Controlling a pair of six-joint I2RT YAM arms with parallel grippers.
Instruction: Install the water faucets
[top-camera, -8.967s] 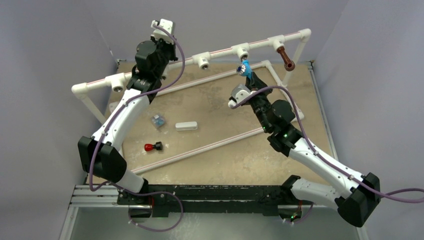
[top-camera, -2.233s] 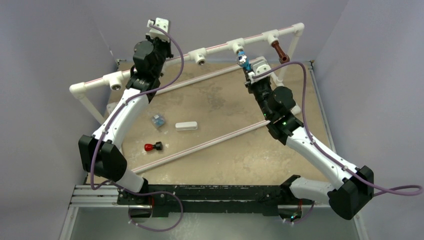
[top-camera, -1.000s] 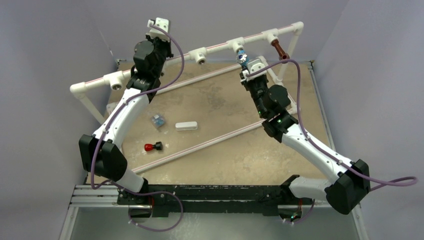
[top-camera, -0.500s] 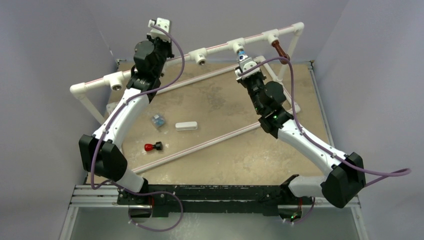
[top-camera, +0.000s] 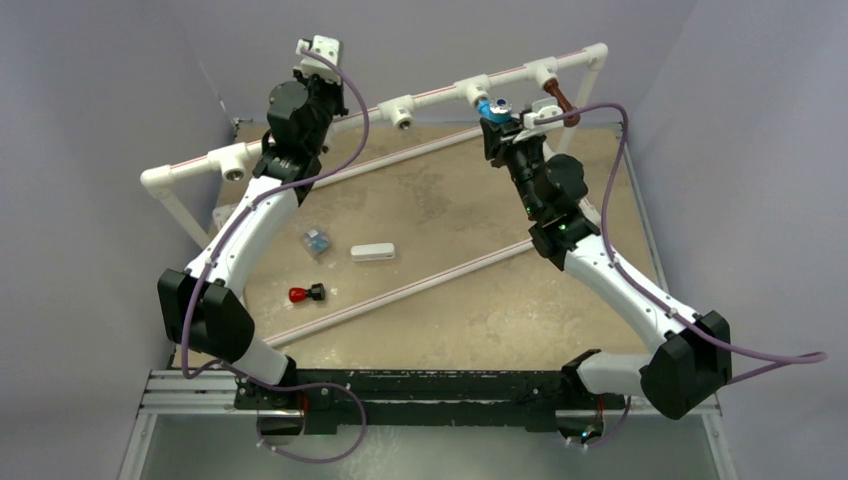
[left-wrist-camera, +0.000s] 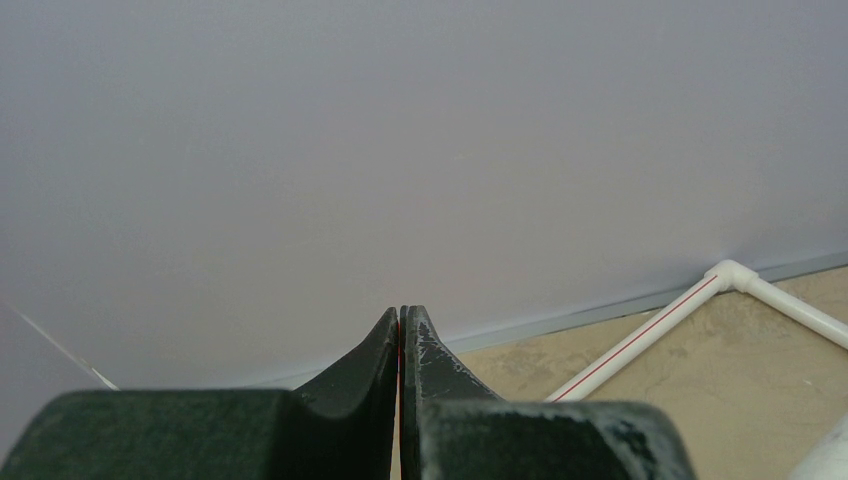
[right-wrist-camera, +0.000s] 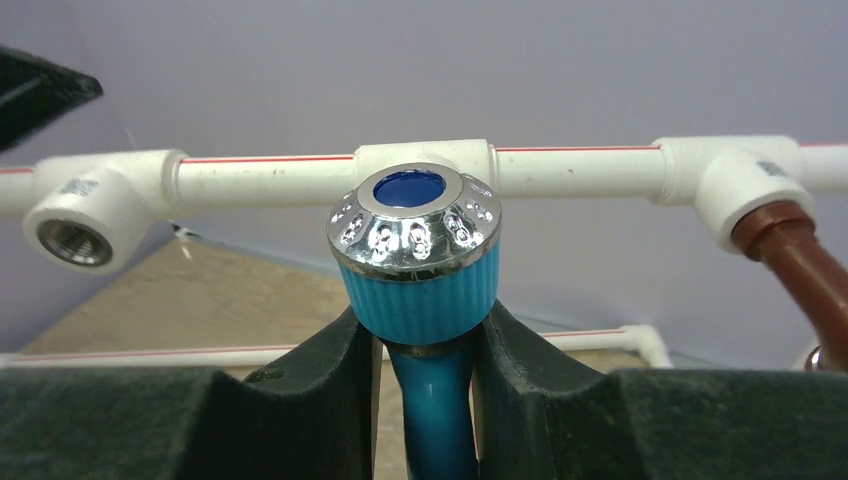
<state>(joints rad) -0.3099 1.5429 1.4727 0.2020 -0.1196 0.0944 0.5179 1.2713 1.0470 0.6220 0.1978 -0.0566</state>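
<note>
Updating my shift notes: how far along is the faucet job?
Done: brown faucet sits in the right tee. In hand: right hand grips the blue faucet at the middle tee, seating unclear. Left: finish that; an empty tee waits beside it.

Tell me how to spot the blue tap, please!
Look along the raised white pipe rail at the back of the table. Near its right end, the right pincer grips the blue faucet. It is bright blue with a shiny silver cap, unlike the brown faucet on its right and the empty tee fitting on its left.
</note>
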